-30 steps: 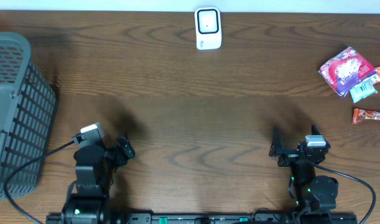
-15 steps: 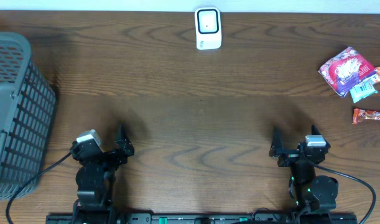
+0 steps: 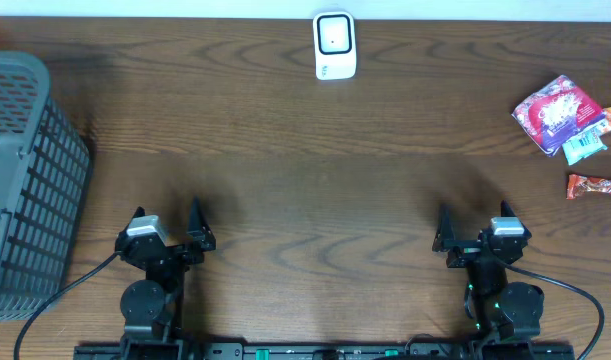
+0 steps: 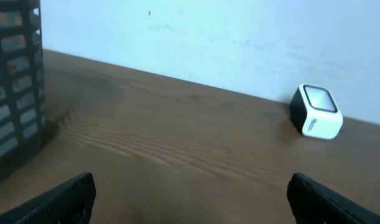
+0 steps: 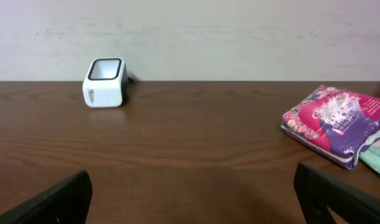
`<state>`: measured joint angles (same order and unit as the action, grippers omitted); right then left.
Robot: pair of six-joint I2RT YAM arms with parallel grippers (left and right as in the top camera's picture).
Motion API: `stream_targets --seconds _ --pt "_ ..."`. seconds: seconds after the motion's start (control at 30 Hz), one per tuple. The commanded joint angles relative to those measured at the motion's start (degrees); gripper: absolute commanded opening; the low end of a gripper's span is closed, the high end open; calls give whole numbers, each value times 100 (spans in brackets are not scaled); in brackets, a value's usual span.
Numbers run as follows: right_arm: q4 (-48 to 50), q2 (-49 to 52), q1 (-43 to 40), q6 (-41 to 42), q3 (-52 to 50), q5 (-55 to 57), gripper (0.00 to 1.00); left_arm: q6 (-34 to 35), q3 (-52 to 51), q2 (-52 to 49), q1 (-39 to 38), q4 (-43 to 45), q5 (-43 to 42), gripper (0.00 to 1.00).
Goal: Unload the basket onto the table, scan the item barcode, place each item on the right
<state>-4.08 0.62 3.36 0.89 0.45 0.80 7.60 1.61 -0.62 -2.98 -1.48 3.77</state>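
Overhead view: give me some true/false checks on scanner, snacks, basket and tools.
1. The scanner stands at the far edge of the table, near the middle. True.
2. The pink snack bag is inside the basket. False: it lies on the table at the right; the basket is at the left.
3. The left tool and right tool are open and empty. True.
4. The right tool touches the pink snack bag. False: they are well apart.
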Motion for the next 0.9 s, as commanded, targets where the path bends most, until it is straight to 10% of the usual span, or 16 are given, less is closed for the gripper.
stream_targets --seconds 0.0,0.87 --pt "-20 -33 33 76 -13 -46 99 -514 -138 57 17 -59 -81 98" --pt "-22 -33 33 76 -13 -48 99 -909 -138 55 17 -273 -291 98"
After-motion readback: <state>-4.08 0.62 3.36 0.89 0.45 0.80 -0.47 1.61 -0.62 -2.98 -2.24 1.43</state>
